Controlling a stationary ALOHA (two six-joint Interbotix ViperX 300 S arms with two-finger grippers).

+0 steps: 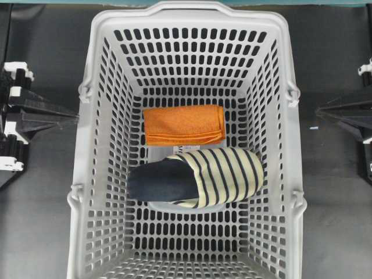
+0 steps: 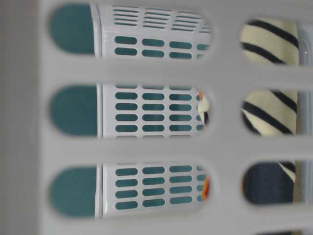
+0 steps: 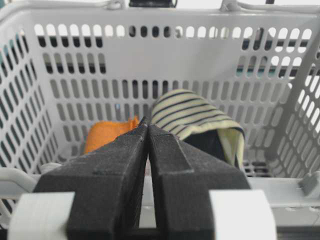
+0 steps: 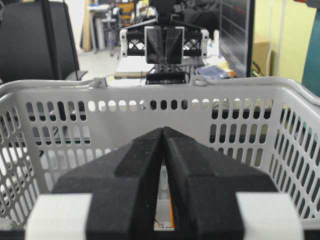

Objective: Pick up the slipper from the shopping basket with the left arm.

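The slipper (image 1: 197,177) lies sole down on the floor of the light grey shopping basket (image 1: 87,145); its cream, navy-striped upper points right and its dark navy insole left. It also shows in the left wrist view (image 3: 192,116) and through the wall slots in the table-level view (image 2: 268,115). My left gripper (image 1: 74,116) is outside the basket's left wall. Its jaws are shut and empty in the left wrist view (image 3: 148,125), level with the rim. My right gripper (image 1: 319,110) is outside the right wall, shut and empty (image 4: 163,130).
A folded orange cloth (image 1: 184,124) lies on the basket floor just behind the slipper, touching it; it also shows in the left wrist view (image 3: 105,135). The basket's tall slotted walls (image 3: 150,60) stand between both grippers and the slipper. Dark table (image 1: 40,221) surrounds the basket.
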